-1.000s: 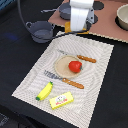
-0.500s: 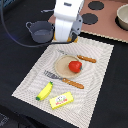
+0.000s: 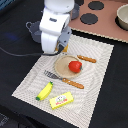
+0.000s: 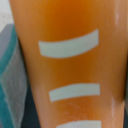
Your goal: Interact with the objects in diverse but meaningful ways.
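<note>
An orange-yellow bread loaf (image 4: pixel 70 65) with white stripes fills the wrist view, very close to the camera, and a grey-blue surface (image 4: pixel 12 85) shows beside it. In the exterior view the white arm and my gripper (image 3: pixel 62 49) hang at the striped mat's far left corner, next to a grey-blue pot (image 3: pixel 33 29). My fingers are hidden, and the loaf shows just below the gripper in that view. A red tomato (image 3: pixel 75 66) sits on a tan plate (image 3: pixel 61 66). A green-tipped banana (image 3: pixel 45 90) and a yellow red-labelled box (image 3: pixel 61 101) lie near the mat's front.
An orange-handled knife (image 3: pixel 86 59) lies beyond the plate and an orange-handled fork (image 3: pixel 65 80) in front of it, both on the striped mat (image 3: pixel 100 95). A toy stove with black burners (image 3: pixel 90 19) and a bowl (image 3: pixel 122 17) stand at the back right.
The arm has swung from the back centre toward the exterior view's left and come lower, over the mat's far left corner. The things on the mat have not moved.
</note>
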